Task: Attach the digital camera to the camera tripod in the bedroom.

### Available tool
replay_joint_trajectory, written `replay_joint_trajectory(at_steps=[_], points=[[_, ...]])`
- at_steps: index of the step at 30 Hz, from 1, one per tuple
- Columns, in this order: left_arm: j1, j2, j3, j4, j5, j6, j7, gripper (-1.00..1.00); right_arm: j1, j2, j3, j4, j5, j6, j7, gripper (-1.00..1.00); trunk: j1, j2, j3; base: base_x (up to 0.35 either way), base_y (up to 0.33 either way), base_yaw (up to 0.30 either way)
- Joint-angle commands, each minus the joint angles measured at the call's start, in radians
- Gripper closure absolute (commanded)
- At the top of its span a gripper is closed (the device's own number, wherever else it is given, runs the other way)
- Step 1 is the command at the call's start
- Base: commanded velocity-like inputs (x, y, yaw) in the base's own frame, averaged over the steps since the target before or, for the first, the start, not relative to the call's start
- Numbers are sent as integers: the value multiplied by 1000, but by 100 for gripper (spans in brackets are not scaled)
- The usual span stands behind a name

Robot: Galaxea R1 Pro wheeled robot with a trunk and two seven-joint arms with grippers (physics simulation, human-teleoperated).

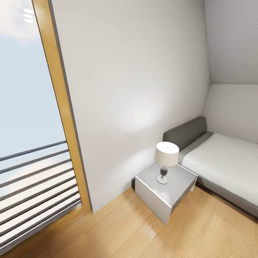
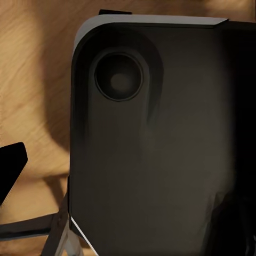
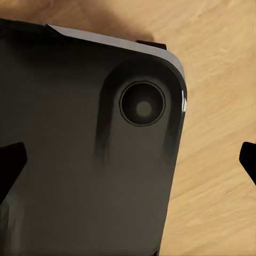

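The digital camera is out of view, and the legs of the camera tripod show in the left wrist view. The head view looks into a corner of the bedroom, with a light wood floor (image 1: 118,233), a grey-white wall (image 1: 136,89) and a grey bed (image 1: 222,161). In the left wrist view, one black fingertip (image 2: 12,165) of my left gripper (image 2: 128,165) sits at the frame's edge beside a dark rounded panel (image 2: 160,160). My right gripper (image 3: 128,160) is open, its fingertips (image 3: 10,162) wide apart with nothing held, above the same kind of dark panel (image 3: 80,160).
A white nightstand (image 1: 172,200) stands beside the bed with a small table lamp (image 1: 166,157) on it. A tall wood-framed window (image 1: 32,143) with horizontal rails is on the left. Wood floor (image 3: 213,213) lies under both grippers.
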Motion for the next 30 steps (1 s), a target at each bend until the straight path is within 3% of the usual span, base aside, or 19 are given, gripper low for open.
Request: replay_joint_trajectory(at_steps=[1, 11, 30], points=[[0, 0, 2, -1, 7, -2, 0, -100, 0, 0, 4, 1, 5, -2, 0, -100, 0, 0, -1, 0, 0, -211], [0, 0, 2, -1, 7, -2, 0, -100, -1, 0, 4, 1, 6, -2, 0, -100, 0, 0, -1, 0, 0, -184], [0, 0, 2, -1, 7, -2, 0, -100, -1, 0, 4, 1, 6, -2, 0, -100, 0, 0, -1, 0, 0, -45]])
